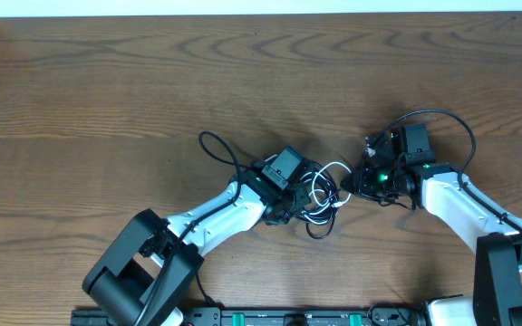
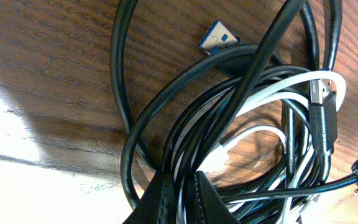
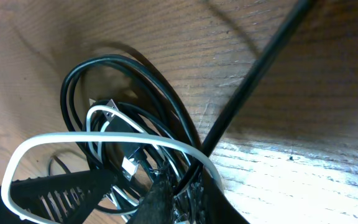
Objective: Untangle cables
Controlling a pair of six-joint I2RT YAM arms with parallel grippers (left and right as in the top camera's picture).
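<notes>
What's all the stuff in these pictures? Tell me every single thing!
brown wooden table: one, brown, under everything
thin black cables: several, too tangled to count, black, heaped between the grippers
thin white cable: one, white, looped through the black ones
flat USB plug: one, blue inside, at the heap's edge
black plug with silver tip: one, black, in the heap
left gripper: one, black, shut on the cables
right gripper: one, black, at the heap; grip unclear
left arm, right arm: two, white and black
</notes>
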